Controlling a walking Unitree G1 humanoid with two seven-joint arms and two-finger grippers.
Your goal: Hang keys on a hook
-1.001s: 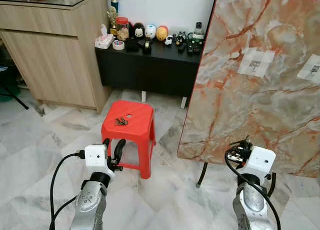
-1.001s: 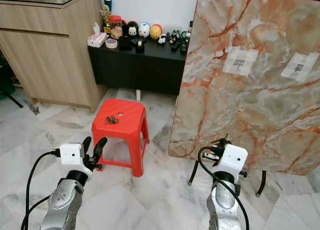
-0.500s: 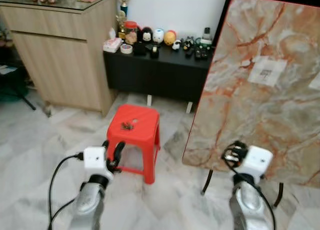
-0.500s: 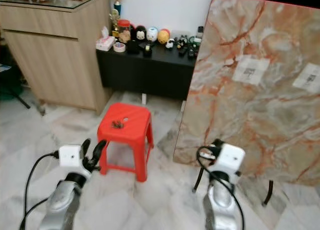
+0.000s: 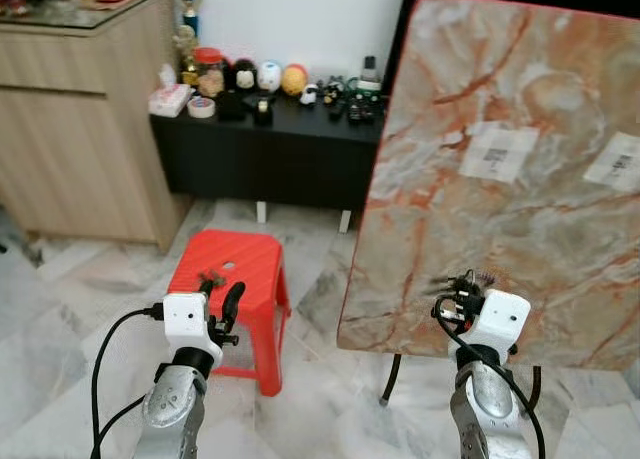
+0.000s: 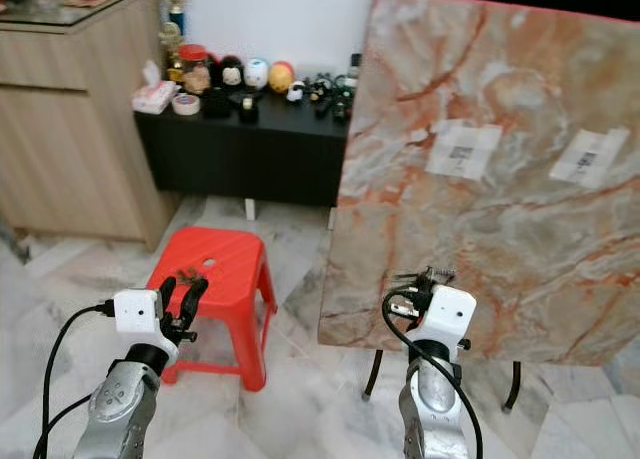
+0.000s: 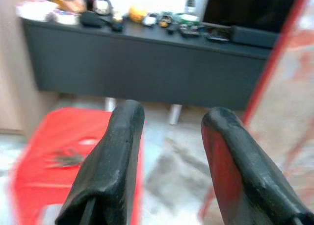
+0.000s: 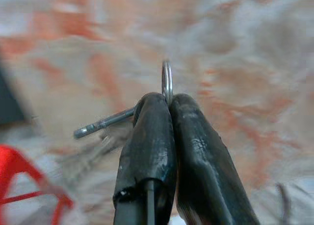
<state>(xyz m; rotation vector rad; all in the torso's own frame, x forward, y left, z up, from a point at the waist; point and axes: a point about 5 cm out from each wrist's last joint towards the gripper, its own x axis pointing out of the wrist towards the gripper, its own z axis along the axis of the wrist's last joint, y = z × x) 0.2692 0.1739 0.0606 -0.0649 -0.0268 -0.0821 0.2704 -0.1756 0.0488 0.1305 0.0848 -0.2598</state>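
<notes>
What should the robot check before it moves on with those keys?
1. Right gripper shut on the key ring: ok, the ring is pinched between its fingertips.
2. A key hangs from that ring: ok, a metal shaft sticks out beside the fingers.
3. Hook located: cannot tell, none is visible on the marble board.
4. Left gripper free: ok, open and holding nothing.
5. Other keys on the red stool: ok, lying untouched.
6. Right gripper near the board: ok, though contact cannot be told.
</notes>
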